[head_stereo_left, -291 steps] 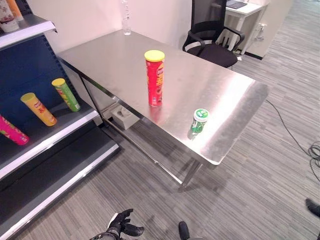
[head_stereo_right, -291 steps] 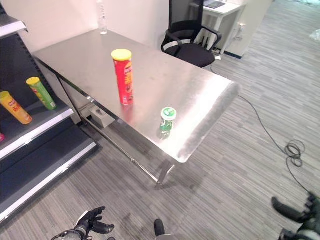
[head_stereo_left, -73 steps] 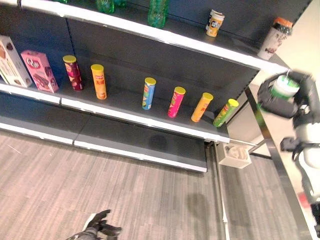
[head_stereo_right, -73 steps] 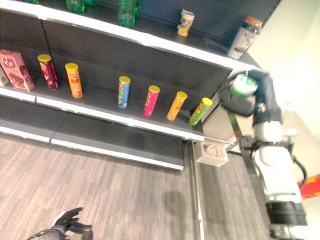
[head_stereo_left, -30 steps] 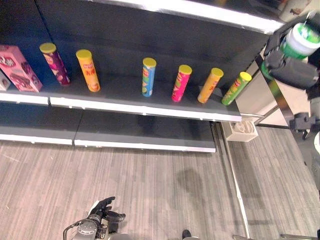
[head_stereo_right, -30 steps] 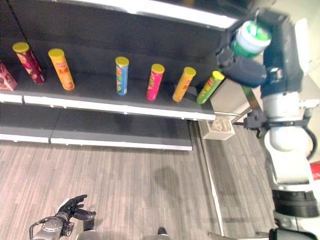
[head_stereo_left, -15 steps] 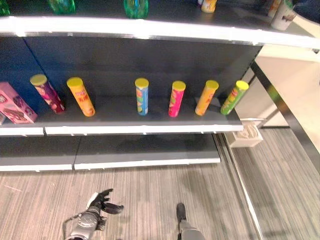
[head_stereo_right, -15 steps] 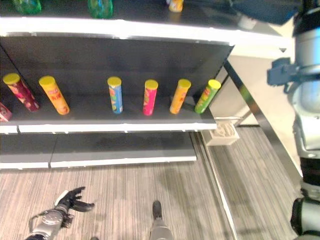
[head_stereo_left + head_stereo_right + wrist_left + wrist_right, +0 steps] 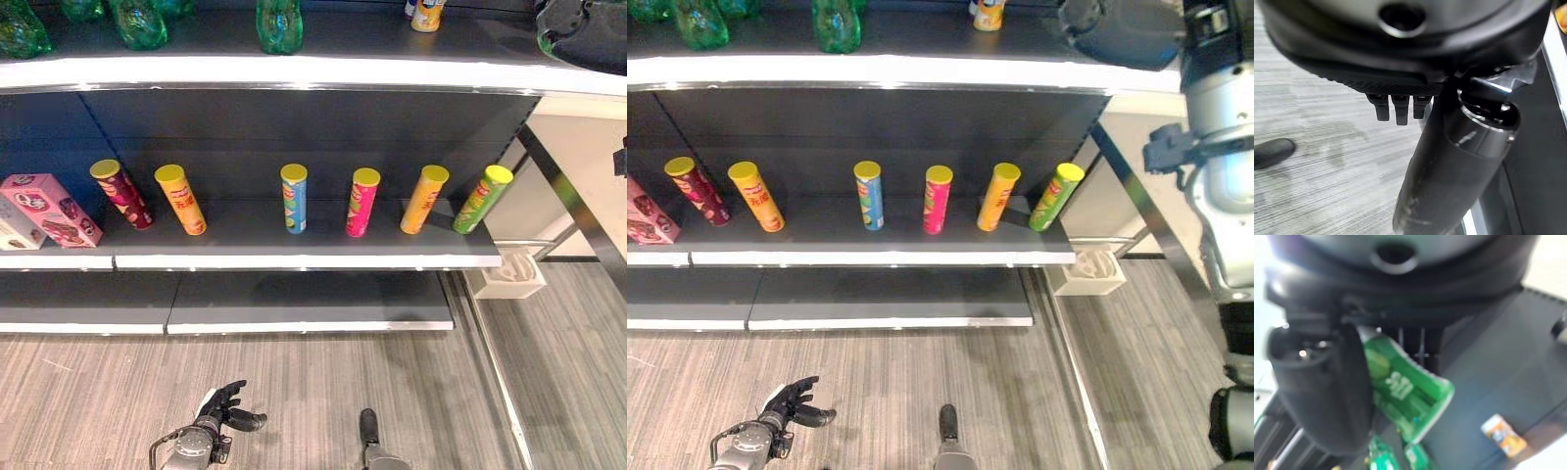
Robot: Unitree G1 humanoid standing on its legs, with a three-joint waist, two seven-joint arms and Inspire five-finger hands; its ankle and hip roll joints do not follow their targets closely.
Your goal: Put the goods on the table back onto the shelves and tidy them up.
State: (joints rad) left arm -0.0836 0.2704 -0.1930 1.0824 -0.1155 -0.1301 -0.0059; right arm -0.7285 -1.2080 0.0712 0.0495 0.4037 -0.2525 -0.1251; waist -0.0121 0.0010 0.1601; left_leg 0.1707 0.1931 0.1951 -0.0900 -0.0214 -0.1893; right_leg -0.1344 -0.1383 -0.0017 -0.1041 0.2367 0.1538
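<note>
My right hand [image 9: 586,34] is up over the right end of the top shelf [image 9: 294,73], shut on a small green can [image 9: 1405,391] with a white lid. The right wrist view has the can pinched between thumb and fingers above the dark shelf board. A sliver of its green [image 9: 542,41] shows at the hand's edge. My left hand [image 9: 220,406] hangs low near the floor, fingers relaxed and holding nothing.
Green bottles [image 9: 279,22] and a small yellow cup [image 9: 424,14] stand on the top shelf. The middle shelf [image 9: 294,261] carries several chip tubes [image 9: 294,196] and a pink box [image 9: 54,208]. The steel table's edge [image 9: 573,206] runs down the right, with a white box [image 9: 509,276] beneath it.
The camera has swung to face the shelves more squarely. My right hand with the green can has come in over the right end of the top shelf. The left hand stays low.
</note>
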